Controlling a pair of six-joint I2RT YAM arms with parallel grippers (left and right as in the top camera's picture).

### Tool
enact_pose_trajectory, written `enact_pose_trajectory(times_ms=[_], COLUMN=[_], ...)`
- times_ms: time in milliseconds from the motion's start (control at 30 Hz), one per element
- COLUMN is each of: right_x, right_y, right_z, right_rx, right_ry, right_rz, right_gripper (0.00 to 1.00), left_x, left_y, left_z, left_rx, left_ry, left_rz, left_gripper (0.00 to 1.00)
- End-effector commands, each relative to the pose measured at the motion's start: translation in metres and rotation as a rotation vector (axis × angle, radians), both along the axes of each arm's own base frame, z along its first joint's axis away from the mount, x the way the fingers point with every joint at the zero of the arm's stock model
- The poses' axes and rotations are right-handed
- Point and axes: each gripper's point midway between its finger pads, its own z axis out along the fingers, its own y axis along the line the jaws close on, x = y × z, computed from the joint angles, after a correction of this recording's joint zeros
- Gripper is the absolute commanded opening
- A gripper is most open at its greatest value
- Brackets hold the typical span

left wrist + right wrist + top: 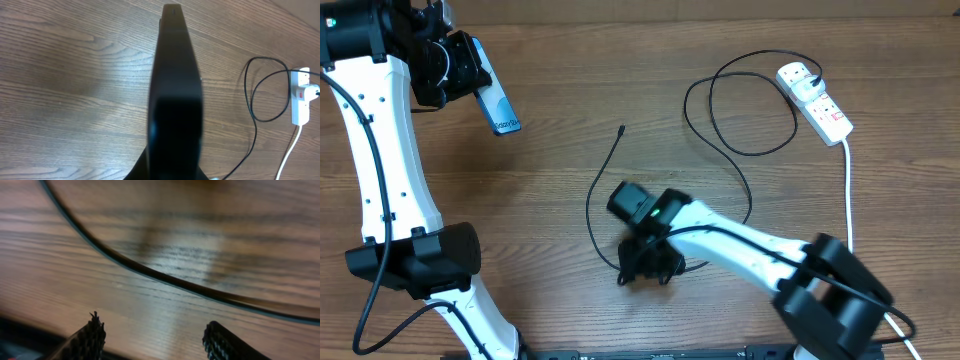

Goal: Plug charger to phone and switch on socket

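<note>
Now, phone (pixel 498 105) in left end effector (pixel 472 72).

The wood-grain bench (pixel 550 190) carries the socket (pixel 815 102) at the upper right, its white lead (pixel 849 190) running down the right side. The black charger (pixel 589 205) loops beside the socket and trails across the centre, its plug tip (pixel 622 128) lying free.

The phone (pixel 498 106), its screen light blue, is clamped tilted in the left tool (pixel 472 80). The charger (pixel 150 274), a thin black cable, curves just ahead of the right tool's (pixel 157 342) parted fingers. Its far end reaches the white socket (pixel 817 100), well away from both tools.
</note>
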Motion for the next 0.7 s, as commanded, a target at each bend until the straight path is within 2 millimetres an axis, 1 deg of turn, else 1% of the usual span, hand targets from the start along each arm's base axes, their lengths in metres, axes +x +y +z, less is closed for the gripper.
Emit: enact_pose_trajectory(times_ms=[0,67,100,233,367,433,467,533,567,600,633,667], right_x=[0.004,0.004,0.004,0.003,0.007,0.012,0.015,0.023,0.028,0.039,0.046,0.058], right_y=[-0.003,-0.002,-0.002,-0.005,-0.026,-0.028,-0.025,-0.011,0.001,0.015,0.023,0.033], right_z=[-0.015,-0.015,-0.015,-0.015,-0.017,-0.018,-0.017,-0.01,-0.002,0.011,0.02,0.033], right_rx=[-0.086,-0.082,-0.08,-0.089,-0.171,-0.18,-0.168,-0.114,-0.066,-0.013,0.013,0.047], right_ry=[-0.021,-0.019,-0.021,-0.019,-0.075,-0.106,-0.12,-0.133,-0.138,-0.162,-0.181,-0.208], right_rz=[-0.066,-0.069,-0.069,-0.053,0.065,0.109,0.113,0.099,0.091,0.081,0.071,0.043], right_gripper=[0.58,0.6,0.63,0.68,0.77,0.8,0.82,0.83,0.83,0.84,0.85,0.9], left_x=[-0.002,-0.003,-0.003,-0.003,-0.004,-0.004,-0.003,-0.003,-0.003,-0.003,-0.004,-0.004], left_y=[0.0,0.0,0.0,0.0,0.0,0.0,0.0,0.0,0.0,0.0,0.0,0.0], left_z=[0.0,0.0,0.0,0.0,0.0,0.0,0.0,0.0,0.0,0.0,0.0,0.0], left_rx=[0.003,0.006,0.008,0.008,0.007,0.007,0.006,0.007,0.006,0.006,0.006,0.006], left_ry=[0.003,0.004,0.006,0.008,0.01,0.009,0.008,0.007,0.007,0.008,0.008,0.01], left_rz=[-0.009,-0.015,-0.015,-0.015,-0.015,-0.015,-0.015,-0.015,-0.015,-0.015,-0.015,-0.015], left_gripper=[0.04,0.04,0.04,0.04,0.04,0.04,0.04,0.04,0.04,0.04,0.04,0.04])
